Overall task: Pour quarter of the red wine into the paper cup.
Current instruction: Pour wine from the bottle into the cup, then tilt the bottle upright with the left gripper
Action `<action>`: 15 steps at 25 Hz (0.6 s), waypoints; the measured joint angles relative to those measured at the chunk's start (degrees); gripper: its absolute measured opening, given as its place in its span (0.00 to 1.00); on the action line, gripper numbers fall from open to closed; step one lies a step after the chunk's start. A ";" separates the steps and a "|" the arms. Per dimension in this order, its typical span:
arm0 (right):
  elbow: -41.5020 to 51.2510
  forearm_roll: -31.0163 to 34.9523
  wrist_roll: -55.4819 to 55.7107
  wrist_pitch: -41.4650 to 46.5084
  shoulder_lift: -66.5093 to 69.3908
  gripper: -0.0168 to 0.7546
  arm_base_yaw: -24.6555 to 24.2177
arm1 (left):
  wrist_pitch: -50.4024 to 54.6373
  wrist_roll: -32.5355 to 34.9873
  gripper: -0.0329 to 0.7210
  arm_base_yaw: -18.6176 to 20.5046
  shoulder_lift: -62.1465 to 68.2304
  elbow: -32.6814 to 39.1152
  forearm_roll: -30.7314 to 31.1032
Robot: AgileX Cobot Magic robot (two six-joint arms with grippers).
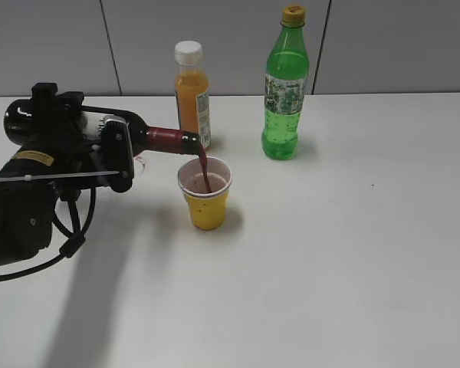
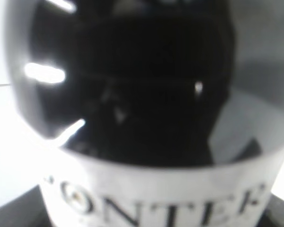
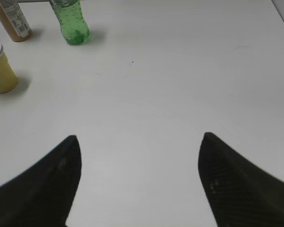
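Exterior view: your left gripper (image 1: 111, 153) is holding red wine (image 1: 149, 138) sideways, wine streaming into paper cup (image 1: 205, 198) sitting in front of orange juice bottle (image 1: 192, 92). Green soda bottle (image 1: 284, 88) is standing far right. Your right gripper (image 3: 139, 182) is hanging wide open, holding nothing.

orange juice bottle (image 1: 192, 93), white cap, upright at back of white table (image 1: 353, 253); green soda bottle (image 1: 284, 86), yellow cap, upright to its right, apart.
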 joint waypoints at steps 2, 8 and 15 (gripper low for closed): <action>0.00 0.00 0.00 0.00 0.00 0.78 0.00 | 0.00 0.14 0.74 0.00 0.00 0.00 -0.05; 0.00 0.00 0.00 0.00 0.00 0.78 0.00 | 0.00 -0.38 0.74 0.00 0.00 0.00 -0.05; 0.00 0.00 0.06 0.00 0.00 0.78 0.00 | 2.11 -15.18 0.74 0.00 0.00 0.00 0.22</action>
